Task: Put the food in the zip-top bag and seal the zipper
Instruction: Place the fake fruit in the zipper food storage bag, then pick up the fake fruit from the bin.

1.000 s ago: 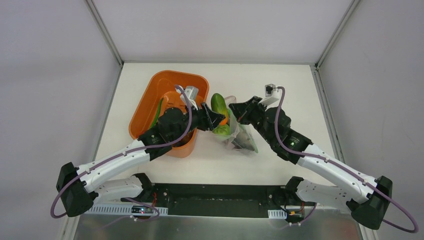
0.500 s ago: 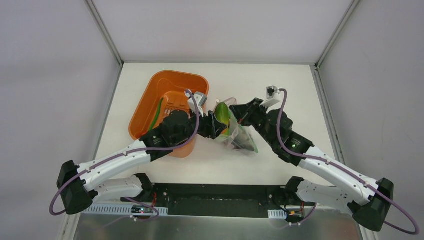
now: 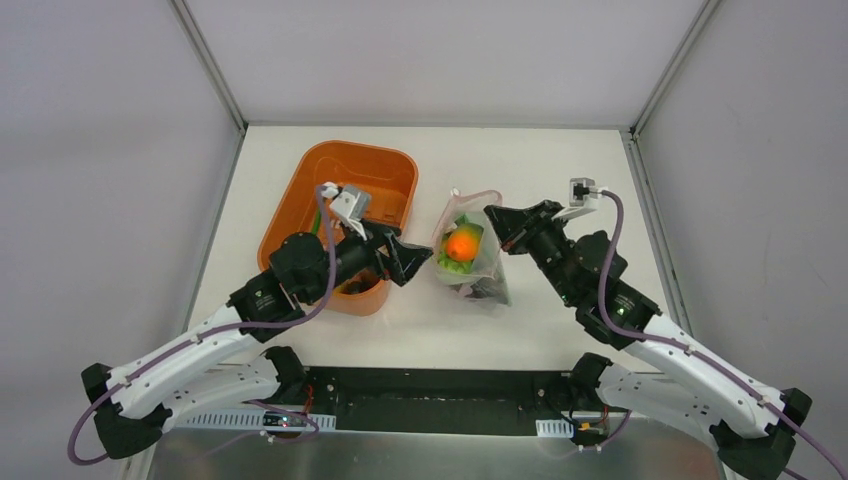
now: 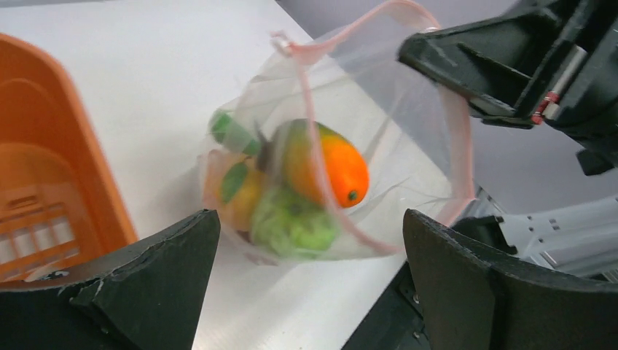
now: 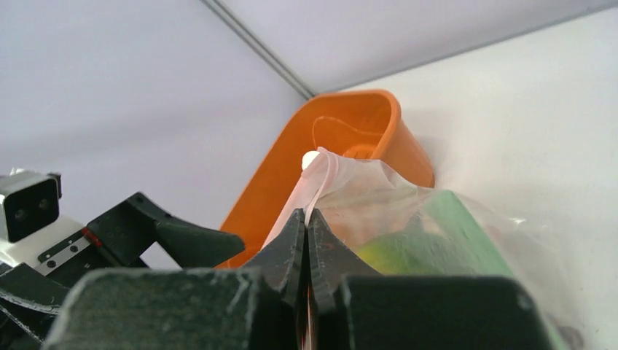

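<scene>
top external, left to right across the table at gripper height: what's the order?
orange basket → left gripper, open → zip-top bag → right gripper, shut on the bag's edge

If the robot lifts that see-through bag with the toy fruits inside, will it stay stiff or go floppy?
Probably floppy: the zip-top bag looks thin and crinkled, and it sags around the food where the right gripper pinches its edge. It would likely hang bottom-heavy, since the food is piled low. The round pieces may roll about inside.
</scene>
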